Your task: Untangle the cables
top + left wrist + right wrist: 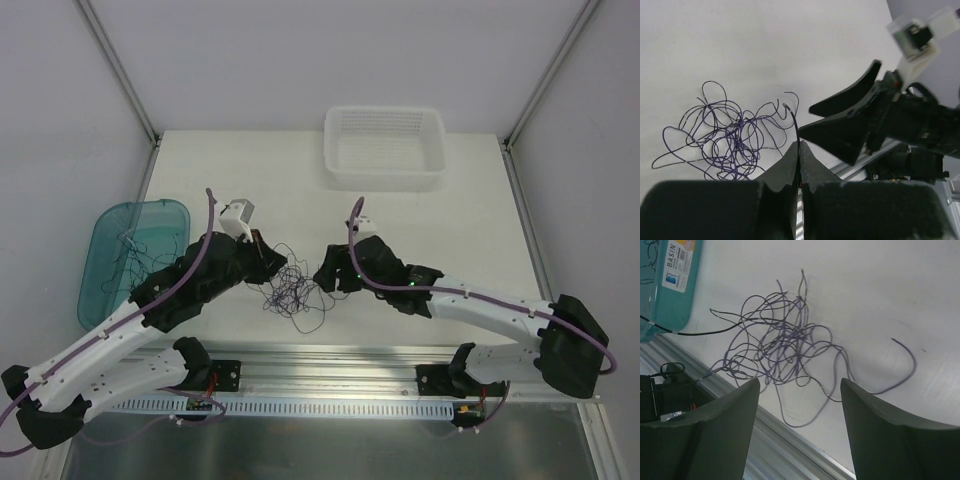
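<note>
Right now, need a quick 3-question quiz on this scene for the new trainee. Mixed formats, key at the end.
1. True or false: the right end effector is clamped on the cables.
2. What does the shut left end effector pinch? A) nothing B) one thin strand C) the whole tangle
3. Short answer: which container has a few strands in it?
Key: 1 false, its jaws stand open with nothing between them. 2 B. 3 the teal basin.
</note>
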Tool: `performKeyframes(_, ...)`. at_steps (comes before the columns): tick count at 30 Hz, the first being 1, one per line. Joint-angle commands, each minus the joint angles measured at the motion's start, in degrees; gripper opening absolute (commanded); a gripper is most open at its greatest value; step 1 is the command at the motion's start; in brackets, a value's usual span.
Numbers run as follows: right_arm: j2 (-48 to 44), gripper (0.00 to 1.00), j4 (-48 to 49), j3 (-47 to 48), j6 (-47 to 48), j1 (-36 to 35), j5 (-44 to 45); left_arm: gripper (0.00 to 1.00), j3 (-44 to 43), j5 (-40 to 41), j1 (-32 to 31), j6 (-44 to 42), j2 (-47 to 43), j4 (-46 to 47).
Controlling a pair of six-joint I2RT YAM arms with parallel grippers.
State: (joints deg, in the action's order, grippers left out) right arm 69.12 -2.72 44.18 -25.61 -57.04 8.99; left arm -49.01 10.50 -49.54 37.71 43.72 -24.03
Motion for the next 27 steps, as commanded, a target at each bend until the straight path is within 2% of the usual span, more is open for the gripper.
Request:
performKeyframes(1,4.3,0.69,14.6,-0.1,-3.1,-3.9,-1.2,0.00,-2.2,0.2,-0.4,2.9,-1.6,3.1)
performKeyframes(8,14.9,0.71,22.1,0.6,-8.6,-7.2,0.6,0.00,-3.9,-0.7,-0.8,4.3,-0.2,3.4)
performKeyframes(11,19.0,0.71,18.4,3.0,-9.9,-7.8,2.5,0.00,-3.8,-1.2,-1.3,4.8,0.2,3.6)
performKeyframes(16,26.0,0.67,19.5,4.0,-10.6,-8.0,1.8,0.00,-3.2,-0.9,-1.9,5.1,0.4,4.3)
performKeyframes(18,27.5,0.60,20.7,4.1,-10.9,-8.0,1.4,0.00,-3.2,-0.5,-1.9,5.1,0.0,4.3)
performKeyframes(21,27.7,0.40,19.1,3.4,-11.4,-7.8,3.5,0.00,-3.5,1.0,-1.9,4.0,-1.4,4.3)
performKeyframes(22,26.7,0.25,17.0,3.1,-11.6,-7.3,4.2,0.00,-3.7,1.6,-1.9,3.0,-1.9,4.2)
performKeyframes(24,24.9,0.13,13.6,2.0,-12.0,-6.4,7.2,0.00,-4.0,3.8,-1.9,1.8,-3.7,3.6)
performKeyframes(25,23.9,0.03,11.5,1.6,-12.5,-5.0,8.2,0.00,-4.8,4.8,-1.8,0.4,-4.3,3.2)
performKeyframes(27,19.6,0.01,5.4,-0.6,-12.9,-3.1,11.6,0.00,-7.3,8.8,-1.7,-1.1,-5.4,-0.5)
